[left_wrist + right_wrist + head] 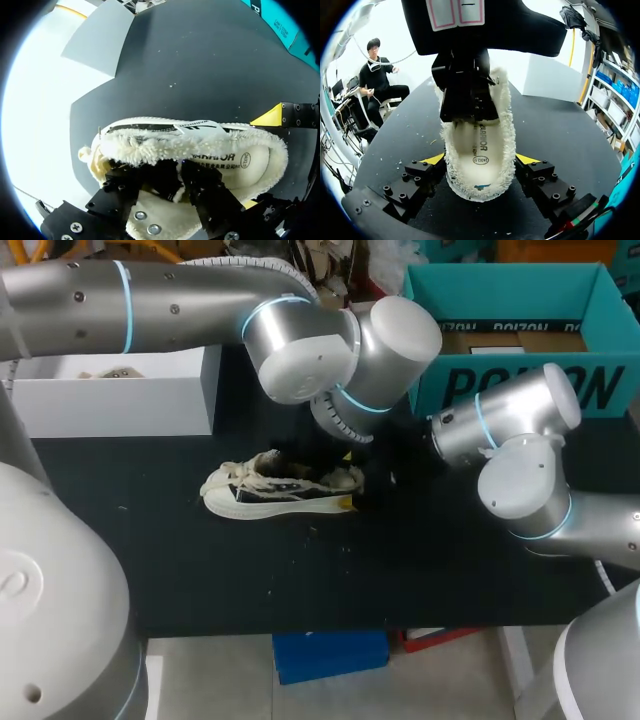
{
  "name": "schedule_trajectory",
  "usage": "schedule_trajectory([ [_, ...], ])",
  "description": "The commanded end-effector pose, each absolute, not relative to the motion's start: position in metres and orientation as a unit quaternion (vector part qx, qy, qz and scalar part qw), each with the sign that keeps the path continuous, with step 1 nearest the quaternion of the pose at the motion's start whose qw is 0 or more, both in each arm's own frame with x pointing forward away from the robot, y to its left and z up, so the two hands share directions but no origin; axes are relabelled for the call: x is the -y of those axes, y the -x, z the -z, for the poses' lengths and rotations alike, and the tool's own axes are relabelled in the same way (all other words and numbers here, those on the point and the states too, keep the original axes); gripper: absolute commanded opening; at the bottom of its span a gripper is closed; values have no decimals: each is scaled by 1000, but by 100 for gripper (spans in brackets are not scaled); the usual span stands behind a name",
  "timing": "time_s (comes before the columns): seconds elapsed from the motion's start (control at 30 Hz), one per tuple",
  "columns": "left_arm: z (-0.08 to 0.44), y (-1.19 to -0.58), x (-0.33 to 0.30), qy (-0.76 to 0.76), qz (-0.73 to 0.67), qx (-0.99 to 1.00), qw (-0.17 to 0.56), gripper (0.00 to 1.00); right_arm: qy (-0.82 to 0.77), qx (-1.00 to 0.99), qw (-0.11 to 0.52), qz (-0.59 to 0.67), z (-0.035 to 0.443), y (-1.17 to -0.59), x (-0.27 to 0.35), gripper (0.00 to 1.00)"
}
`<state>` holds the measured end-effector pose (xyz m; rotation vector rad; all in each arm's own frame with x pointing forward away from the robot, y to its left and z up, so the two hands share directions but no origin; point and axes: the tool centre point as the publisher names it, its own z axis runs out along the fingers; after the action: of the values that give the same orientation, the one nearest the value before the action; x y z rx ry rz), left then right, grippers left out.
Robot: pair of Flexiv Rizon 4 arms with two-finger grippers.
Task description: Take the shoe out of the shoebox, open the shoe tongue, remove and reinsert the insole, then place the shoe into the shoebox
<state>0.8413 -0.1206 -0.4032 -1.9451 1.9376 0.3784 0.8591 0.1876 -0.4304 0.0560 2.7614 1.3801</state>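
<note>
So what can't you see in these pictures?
- Left wrist view: the left pincer covers the front of the insole inside the shoe.
- Right wrist view: the left pincer hides the shoe's toe.
- Head view: the left arm hides the left pincer and the shoe's opening.
- Head view: the shoebox front wall hides part of its inside.

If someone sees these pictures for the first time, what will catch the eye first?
A white shoe with fleecy lining stands in the middle of the black table. The left gripper dips into its opening from above, while the right gripper holds its heel from both sides. An open teal shoebox stands at the table's far right.
</note>
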Motion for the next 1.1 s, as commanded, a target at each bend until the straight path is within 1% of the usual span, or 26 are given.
schedule_trajectory([
  [0.03,396,-842,121,688,-126,-691,182,0,-19,-895,27,-445,433,-861,-189,0],
  [0.27,385,-844,127,687,-101,-701,163,0,-19,-895,27,-445,433,-861,-189,0],
  [0.57,377,-846,131,686,-84,-706,154,0,-19,-895,27,-445,433,-861,-189,0],
  [1.1,347,-853,137,699,-27,-702,132,0,-19,-895,27,-445,433,-861,-189,0],
])
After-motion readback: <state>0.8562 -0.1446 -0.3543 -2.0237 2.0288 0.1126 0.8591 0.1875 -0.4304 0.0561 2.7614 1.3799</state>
